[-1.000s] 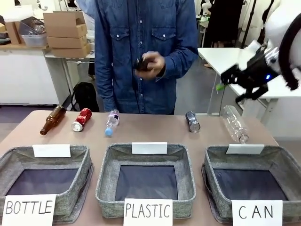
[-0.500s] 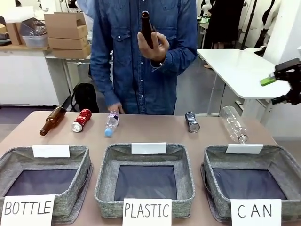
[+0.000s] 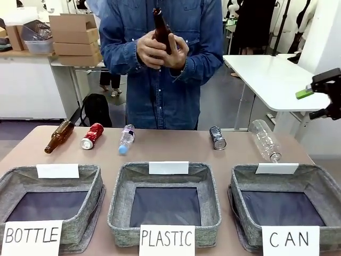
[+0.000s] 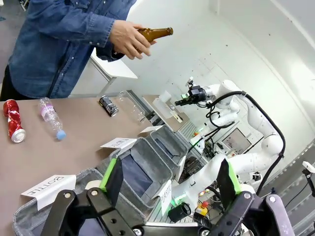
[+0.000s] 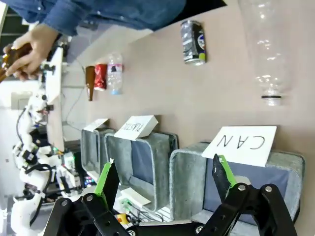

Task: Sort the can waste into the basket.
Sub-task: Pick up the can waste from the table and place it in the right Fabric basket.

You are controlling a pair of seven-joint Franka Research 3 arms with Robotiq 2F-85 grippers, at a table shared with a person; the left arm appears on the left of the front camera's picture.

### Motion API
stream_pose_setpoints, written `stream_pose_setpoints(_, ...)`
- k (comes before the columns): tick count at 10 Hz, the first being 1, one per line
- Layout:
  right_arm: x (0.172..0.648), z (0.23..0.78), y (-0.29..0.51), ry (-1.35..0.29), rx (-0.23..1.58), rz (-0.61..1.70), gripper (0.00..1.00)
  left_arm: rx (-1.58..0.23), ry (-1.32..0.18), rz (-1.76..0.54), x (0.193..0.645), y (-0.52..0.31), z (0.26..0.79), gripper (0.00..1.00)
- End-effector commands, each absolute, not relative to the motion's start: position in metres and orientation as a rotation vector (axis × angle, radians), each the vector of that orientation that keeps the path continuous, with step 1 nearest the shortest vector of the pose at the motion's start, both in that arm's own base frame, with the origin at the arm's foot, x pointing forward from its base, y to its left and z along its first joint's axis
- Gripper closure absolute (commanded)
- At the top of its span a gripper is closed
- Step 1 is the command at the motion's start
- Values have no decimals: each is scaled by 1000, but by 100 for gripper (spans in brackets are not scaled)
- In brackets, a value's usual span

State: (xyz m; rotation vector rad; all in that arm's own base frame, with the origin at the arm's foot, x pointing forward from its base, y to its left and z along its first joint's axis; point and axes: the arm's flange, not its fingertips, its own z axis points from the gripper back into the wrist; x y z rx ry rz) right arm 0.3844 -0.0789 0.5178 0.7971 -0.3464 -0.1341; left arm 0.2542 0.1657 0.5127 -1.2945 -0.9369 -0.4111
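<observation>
The small dented dark black-silver drink can (image 3: 217,137) lies on its side at the far right of the brown tabletop (image 3: 176,152), the dented red drink can with a silver top (image 3: 92,135) at the far left, well apart; the square grey fabric basket signed "CAN" (image 3: 318,184) sits at the near right, its dark bottom bare. The red can lies between a brown glass bottle (image 3: 59,136) and a small clear plastic bottle (image 3: 126,139); a large clear plastic bottle (image 3: 265,140) lies just right of the dark can, near that basket's far rim. A like basket signed "PLASTIC" (image 3: 118,200) and a basket signed "BOTTLE" (image 3: 95,186) take the near middle and near left, bottoms bare too. Beyond the far edge a person's hands (image 3: 154,50) hold a second brown bottle (image 3: 161,26) at chest height. The right gripper (image 3: 313,104) hangs off the table's right edge, jaws apart, gripping nothing; the left gripper (image 4: 170,179) is spread wide too, over the near left. A white table (image 3: 266,74) stands in the room behind
</observation>
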Motion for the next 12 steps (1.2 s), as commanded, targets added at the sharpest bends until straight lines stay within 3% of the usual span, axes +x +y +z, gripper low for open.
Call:
stream_pose_setpoints(1,405,514,-54,-356,770,-72,0,-1300,-964,-428,255,165,515,0)
stream_pose_setpoints(4,436,514,-16,-366,746,-43,0,-1300,-964,-428,255,165,515,0)
stream_pose_setpoints(8,424,515,-31,-404,712,-93,0,-1300,-964,-428,255,165,515,0)
stream_pose_setpoints(12,514,462,70,-410,398,-50,0,-1300,-964,-428,255,165,515,0)
